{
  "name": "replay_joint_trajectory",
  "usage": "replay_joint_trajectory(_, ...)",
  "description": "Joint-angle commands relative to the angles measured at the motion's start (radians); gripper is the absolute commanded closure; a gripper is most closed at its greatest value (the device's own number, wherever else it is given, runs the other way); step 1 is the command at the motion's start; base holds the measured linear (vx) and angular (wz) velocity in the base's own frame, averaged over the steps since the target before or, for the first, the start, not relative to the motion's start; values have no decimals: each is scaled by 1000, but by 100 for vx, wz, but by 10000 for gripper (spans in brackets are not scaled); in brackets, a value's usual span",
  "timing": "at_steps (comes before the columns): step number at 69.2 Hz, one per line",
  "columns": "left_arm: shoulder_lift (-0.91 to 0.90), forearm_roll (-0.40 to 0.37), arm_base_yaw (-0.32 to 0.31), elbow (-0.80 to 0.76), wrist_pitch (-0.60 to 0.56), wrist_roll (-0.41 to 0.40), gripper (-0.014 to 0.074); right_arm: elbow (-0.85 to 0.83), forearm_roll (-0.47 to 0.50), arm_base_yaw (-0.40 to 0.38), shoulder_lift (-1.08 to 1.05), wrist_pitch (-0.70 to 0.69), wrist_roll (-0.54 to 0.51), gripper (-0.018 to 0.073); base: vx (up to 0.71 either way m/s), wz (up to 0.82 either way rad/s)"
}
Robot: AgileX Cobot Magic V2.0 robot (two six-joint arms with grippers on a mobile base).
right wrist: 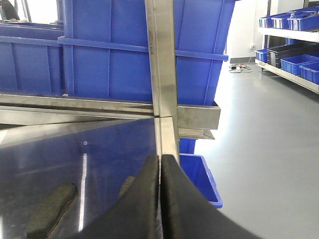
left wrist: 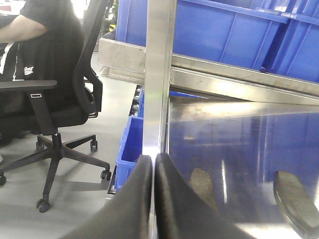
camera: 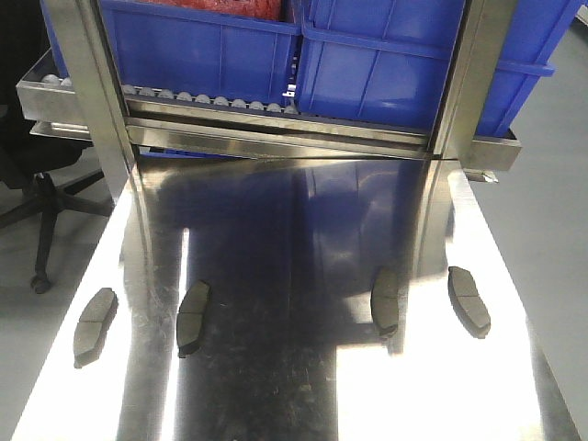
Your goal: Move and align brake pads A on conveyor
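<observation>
Left gripper (left wrist: 153, 159) and right gripper (right wrist: 160, 158) are clenched empty; the stiff, dense-looking brake pads (camera: 193, 317) on the desk (camera: 294, 230) probably suit edge-to-edge pinching.

Four brake pads (camera: 194, 315) in a row on the tabletop (camera: 294, 377); bins (camera: 197, 50) behind.

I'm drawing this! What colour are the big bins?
Blue. The bins show best in the front view.

Four brake pads (camera: 96, 323), spaced row, steel tabletop (camera: 303, 395)
</observation>
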Motion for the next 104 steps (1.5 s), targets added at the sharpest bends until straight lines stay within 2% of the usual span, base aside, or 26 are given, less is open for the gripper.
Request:
replay_joint_trajectory(1,-15,-2,-5,24,-70,0,603,3,-3,-4,-15,-77,-3,569,0,0)
replay_joint_trajectory(82,-15,-2,-5,24,-72,2,603,3,-3,-4,-15,-77,-3,569,0,0)
replay_joint_trajectory(104,-15,-3,-5,-26,-202,-5,603,3,-3,-4,-15,-77,-3,569,0,0)
